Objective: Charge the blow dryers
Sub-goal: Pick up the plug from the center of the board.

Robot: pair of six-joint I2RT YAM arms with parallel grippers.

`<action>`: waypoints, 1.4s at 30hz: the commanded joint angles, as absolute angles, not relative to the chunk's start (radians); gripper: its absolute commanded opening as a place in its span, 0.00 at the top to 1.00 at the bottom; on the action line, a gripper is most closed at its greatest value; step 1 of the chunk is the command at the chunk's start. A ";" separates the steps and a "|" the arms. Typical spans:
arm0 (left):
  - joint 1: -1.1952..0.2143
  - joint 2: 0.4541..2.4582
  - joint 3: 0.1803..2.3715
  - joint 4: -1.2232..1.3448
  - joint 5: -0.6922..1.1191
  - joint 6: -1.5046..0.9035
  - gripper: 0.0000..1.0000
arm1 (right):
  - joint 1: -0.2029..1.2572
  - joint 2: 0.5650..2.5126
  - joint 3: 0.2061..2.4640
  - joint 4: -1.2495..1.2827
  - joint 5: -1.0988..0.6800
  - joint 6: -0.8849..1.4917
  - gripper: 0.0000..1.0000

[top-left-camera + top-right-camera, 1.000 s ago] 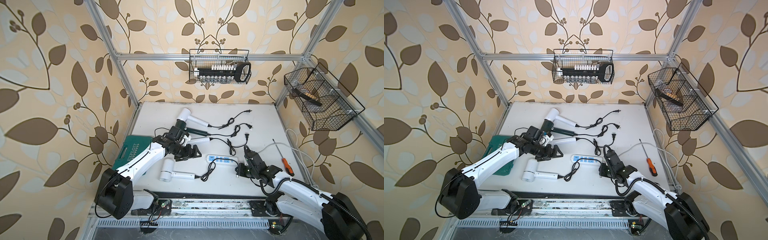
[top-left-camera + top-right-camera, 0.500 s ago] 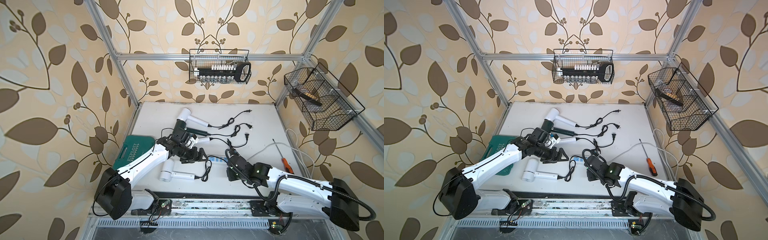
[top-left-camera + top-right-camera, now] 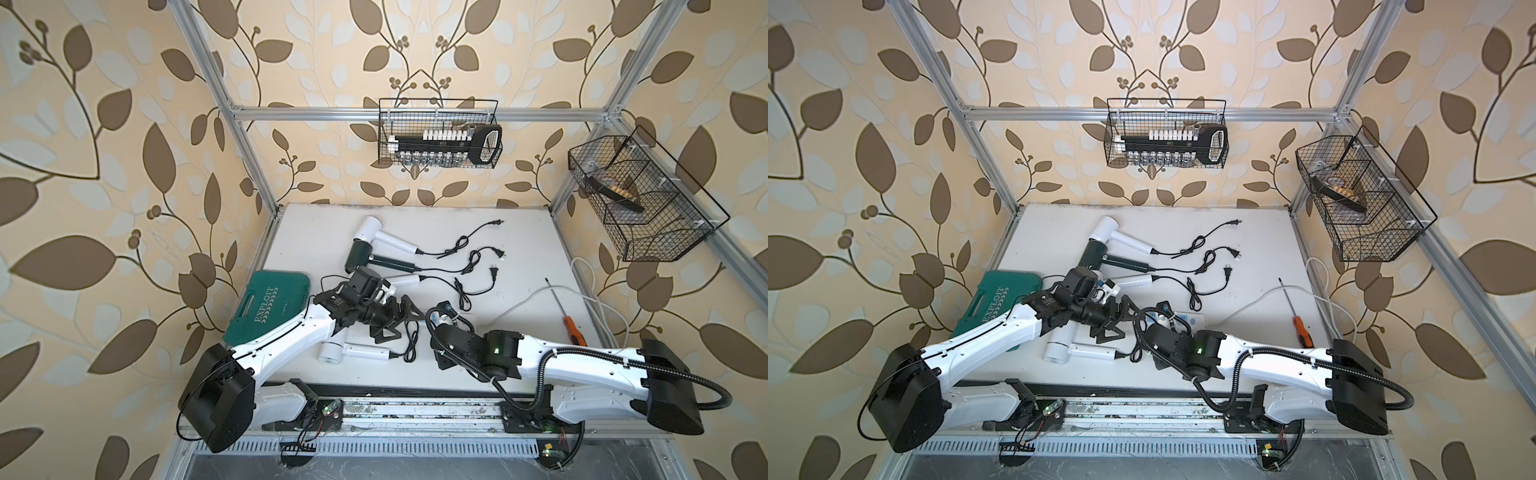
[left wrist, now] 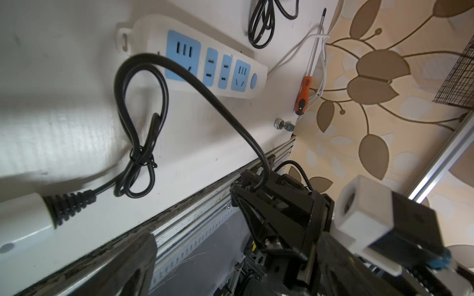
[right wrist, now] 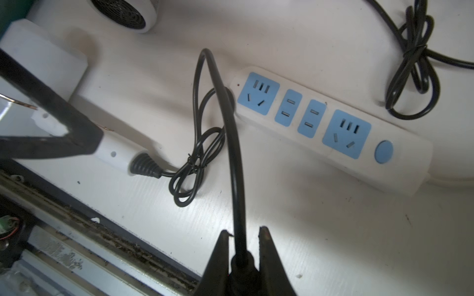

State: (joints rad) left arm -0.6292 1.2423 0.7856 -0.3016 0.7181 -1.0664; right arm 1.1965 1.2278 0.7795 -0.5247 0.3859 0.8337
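Four blow dryers lie on the white table: a white one [image 3: 370,229] at the back, a dark green one [image 3: 360,254], a white one whose handle [image 3: 405,279] shows past my left arm, and a white one [image 3: 332,351] nearest the front. My right gripper [image 5: 243,232] is shut on the front dryer's black plug [image 5: 241,261]. Its cord [image 5: 230,133] arches up toward the white power strip [image 5: 333,123]. My left gripper [image 3: 398,322] hangs wide open over that cord's bundle, holding nothing.
A green tool case [image 3: 270,307] lies at the left edge, and an orange-handled screwdriver [image 3: 571,328] at the right. The strip's white cable [image 3: 536,297] loops to the right wall. Wire baskets [image 3: 440,141] [image 3: 640,199] hang on the back and right walls.
My right arm has swung left along the table front, carrying the plug from the strip's right end to its near side. My left gripper has slid right, still open.
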 commanded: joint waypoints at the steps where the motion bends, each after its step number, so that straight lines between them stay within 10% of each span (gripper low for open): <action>1: -0.665 1.259 0.825 -0.203 0.745 -1.275 0.01 | 1.222 1.184 0.763 -0.466 0.395 0.831 1.00; 12: -0.707 1.356 0.902 -0.255 0.668 -1.334 0.16 | 1.258 1.120 0.725 -0.377 0.368 0.797 1.00; 27: -0.708 1.395 0.954 -0.321 0.612 -1.224 0.97 | 1.277 1.092 0.714 -0.404 0.362 0.811 1.00; 34: -0.708 1.393 0.979 -0.313 0.626 -1.119 1.00 | 1.279 1.077 0.745 -0.480 0.355 0.750 0.39; 42: -0.708 1.339 0.947 -0.257 0.644 -1.052 1.00 | 1.273 1.051 0.835 -0.581 0.340 0.623 0.30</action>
